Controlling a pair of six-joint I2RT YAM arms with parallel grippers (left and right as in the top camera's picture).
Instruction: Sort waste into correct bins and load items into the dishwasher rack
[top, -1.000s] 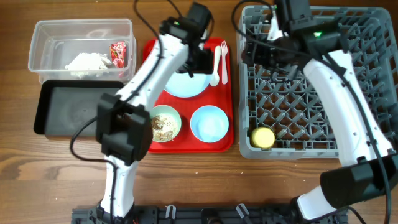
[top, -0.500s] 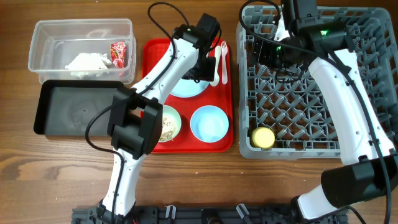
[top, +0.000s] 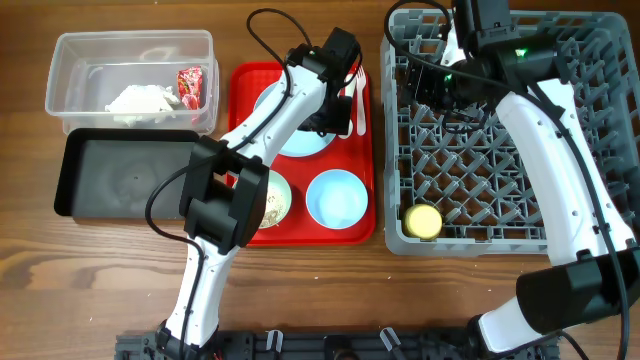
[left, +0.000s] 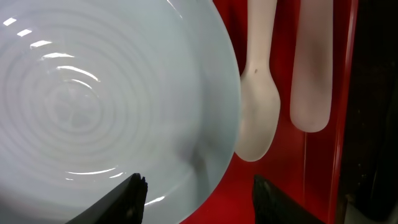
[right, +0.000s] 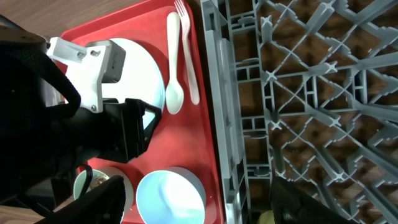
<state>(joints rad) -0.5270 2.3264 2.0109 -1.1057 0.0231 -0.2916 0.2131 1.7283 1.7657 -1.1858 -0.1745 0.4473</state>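
The light blue plate (top: 303, 142) (left: 93, 93) lies at the back of the red tray (top: 364, 160). My left gripper (top: 335, 108) (left: 202, 199) hangs low over its right rim, open. One finger is above the plate and the other above bare tray. The white spoon (left: 255, 118) (right: 174, 62) and fork (left: 309, 87) (right: 188, 56) lie just beyond. An empty blue bowl (top: 336, 197) and a bowl with scraps (top: 276, 200) sit in front. My right gripper (top: 428, 85) (right: 205, 205) is open and empty above the rack's (top: 560, 150) left edge. A yellow cup (top: 422, 220) stands in the rack.
The clear tub (top: 70, 60) at the back left holds a white napkin (top: 140, 100) and a red wrapper (top: 190, 85). The black tray (top: 110, 175) lies in front of it. My left arm crosses the tray and partly covers the scraps bowl.
My left gripper has come down toward the plate's right rim, and its jaws have narrowed a little. The right arm moved slightly, then held still.
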